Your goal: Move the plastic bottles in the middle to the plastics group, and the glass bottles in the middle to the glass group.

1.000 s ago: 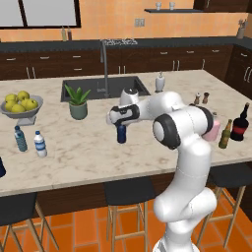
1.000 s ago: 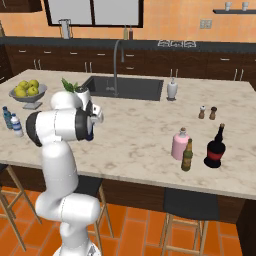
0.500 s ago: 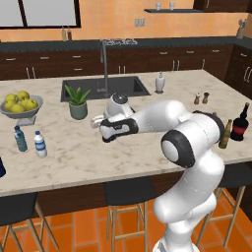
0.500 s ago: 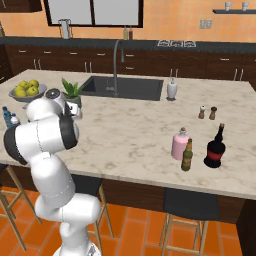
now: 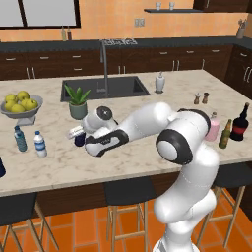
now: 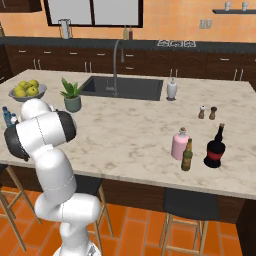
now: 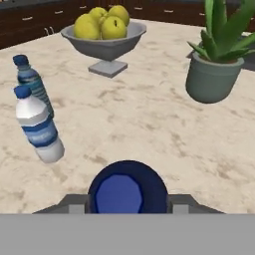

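Across the left half of the left base view, our arm reaches over the marble island [image 5: 147,106] toward the plastics group: the teal water bottle [image 7: 31,82] and the blue-capped clear bottle [image 7: 39,127] stand upright, upper left in the hand view. Our gripper [image 7: 127,201] clamps the navy bottle [image 7: 128,191], cap end facing the camera.

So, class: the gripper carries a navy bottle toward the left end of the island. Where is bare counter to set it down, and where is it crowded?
Bare marble lies between the blue-capped bottle and the potted plant, in front of the fruit bowl. The gripper holds the navy bottle just short of it. It is crowded at the blue-capped bottle and teal bottle, which stand close together.
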You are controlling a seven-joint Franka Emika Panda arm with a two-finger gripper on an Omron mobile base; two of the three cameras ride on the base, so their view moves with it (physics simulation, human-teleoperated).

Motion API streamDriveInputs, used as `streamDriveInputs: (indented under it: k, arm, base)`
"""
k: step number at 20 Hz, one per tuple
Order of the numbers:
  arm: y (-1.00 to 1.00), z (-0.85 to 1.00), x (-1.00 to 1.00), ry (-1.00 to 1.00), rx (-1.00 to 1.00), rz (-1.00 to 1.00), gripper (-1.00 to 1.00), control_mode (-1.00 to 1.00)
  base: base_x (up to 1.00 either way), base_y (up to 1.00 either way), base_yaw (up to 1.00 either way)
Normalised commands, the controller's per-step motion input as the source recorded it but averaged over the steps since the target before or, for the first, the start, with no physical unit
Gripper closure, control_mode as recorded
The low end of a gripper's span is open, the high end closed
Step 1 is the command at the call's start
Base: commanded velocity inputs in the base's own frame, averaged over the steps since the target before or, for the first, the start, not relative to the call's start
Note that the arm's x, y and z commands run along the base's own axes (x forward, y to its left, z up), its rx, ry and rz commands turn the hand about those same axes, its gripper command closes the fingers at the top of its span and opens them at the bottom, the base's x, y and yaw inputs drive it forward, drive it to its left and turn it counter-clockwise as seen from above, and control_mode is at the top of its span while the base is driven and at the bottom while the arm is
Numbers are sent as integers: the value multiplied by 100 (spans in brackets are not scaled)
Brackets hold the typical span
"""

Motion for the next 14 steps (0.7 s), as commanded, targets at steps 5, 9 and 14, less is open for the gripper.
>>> streamDriveInputs:
  k: [5,9,14]
  arm:
    - [85,37,-34,14,-4,33,100,-100]
    - [37,12,-28,29,-15,14,100,-100]
    - [20,2,-10,4,-5,5,100,-100]
  base:
    - [0,0,0]
    - [0,0,0]
    - [0,0,0]
